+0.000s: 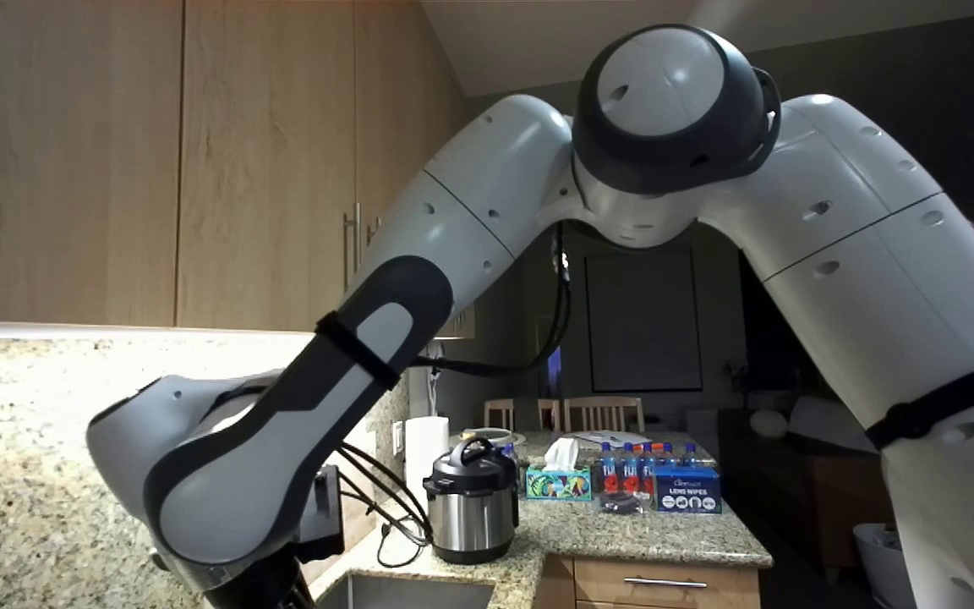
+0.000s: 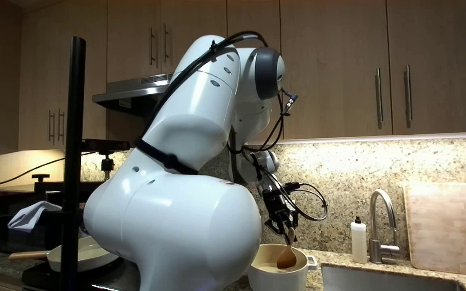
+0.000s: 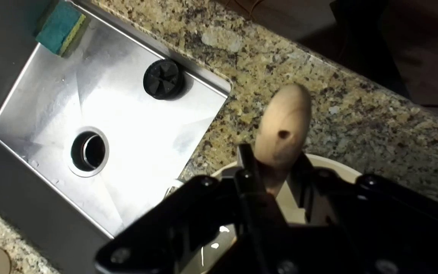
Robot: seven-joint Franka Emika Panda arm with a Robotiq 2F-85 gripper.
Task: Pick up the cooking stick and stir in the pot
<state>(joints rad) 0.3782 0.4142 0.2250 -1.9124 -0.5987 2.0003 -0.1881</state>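
Exterior view: hand (image 2: 290, 238) gripping wooden spoon (image 2: 287, 258), head inside cream pot (image 2: 277, 281).

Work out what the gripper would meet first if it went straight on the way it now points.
Probably the pot: in an exterior view the gripper, holding the wooden spoon, points down towards it. Depth is unclear, so where on the pot the gripper would land, I cannot tell.

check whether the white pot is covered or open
Open: in an exterior view the white pot has no lid on its rim, its inside shows, and the wooden spoon reaches into the opening.
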